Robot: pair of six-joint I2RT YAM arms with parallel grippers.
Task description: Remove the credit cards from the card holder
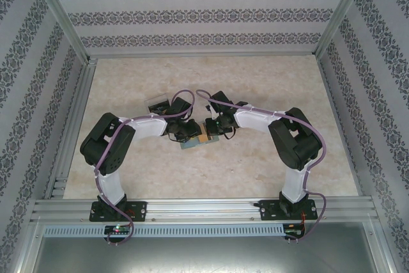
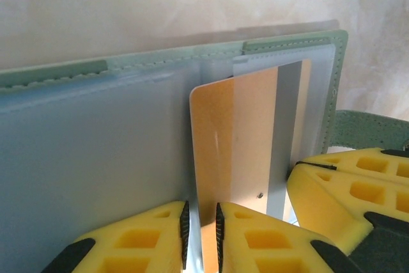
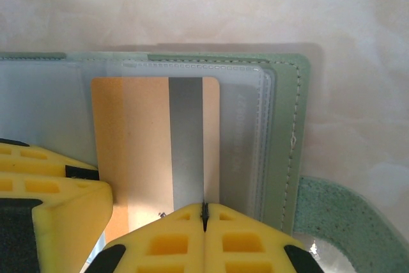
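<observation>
Closing on the tan card (image 2: 236, 145), left gripper (image 2: 201, 225); right gripper (image 3: 204, 214) pressed together on card holder (image 3: 285, 132).

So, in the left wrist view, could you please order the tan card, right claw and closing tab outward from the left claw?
1. tan card, at the left claw
2. right claw, lower right
3. closing tab, far right beyond it
</observation>
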